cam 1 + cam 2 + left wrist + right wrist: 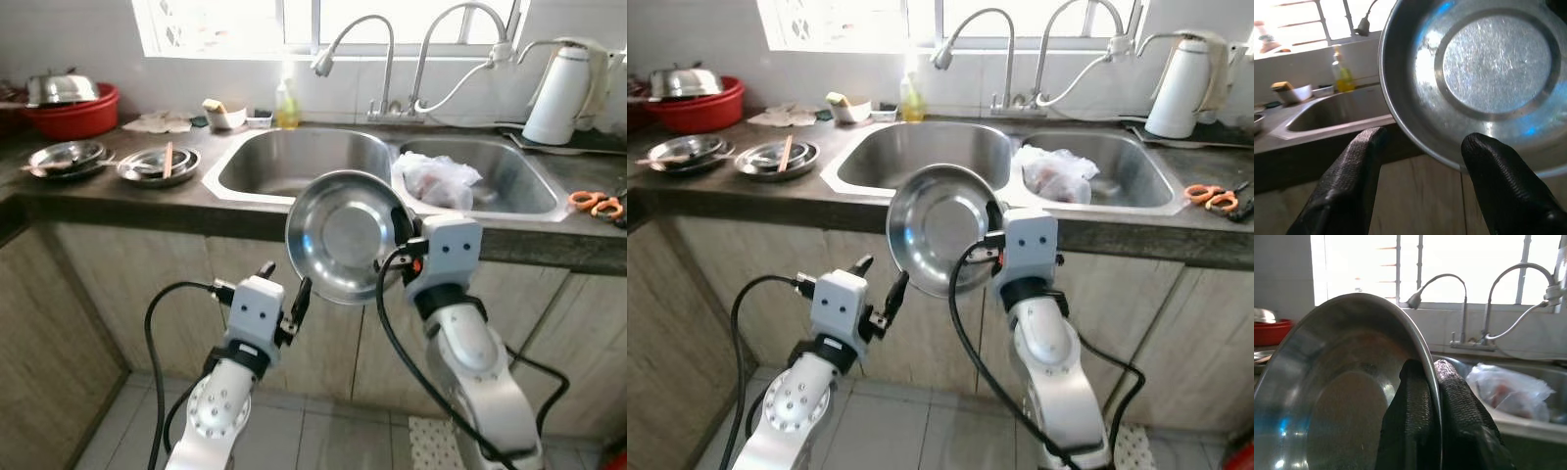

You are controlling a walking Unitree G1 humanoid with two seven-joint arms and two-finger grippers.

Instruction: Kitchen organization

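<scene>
Pinched on the rim of a steel bowl (338,235) by the right gripper (1436,396), one black finger inside the rim, the other outside, closed tight on the metal. Held up in front of the counter edge (147,201), below the sink divider, tipped on edge so the open hollow faces back toward the camera and slightly leftward; round, so no long axis to tell. Left gripper (1422,144) lower and to the left, fingers spread wide apart, gripping nothing, tips just short of the bowl's lower rim.

Behind: a double steel sink, left basin (304,162) bare, right basin (509,181) holding a crumpled clear plastic bag (441,179) with something pinkish inside. On the dark counter to the left, two shallow steel dishes (157,164), the nearer one carrying a wooden stick across it. Farther back, a red basin (76,116) with a steel lid on top. A small white dish and a yellow soap bottle (287,106) by the window ledge. Two curved faucets (387,59) above the sink, a white kettle (560,93) at the right, orange-handled scissors (596,204) near the counter's right edge. Wood-grain cabinet fronts below, grey tiled floor.
</scene>
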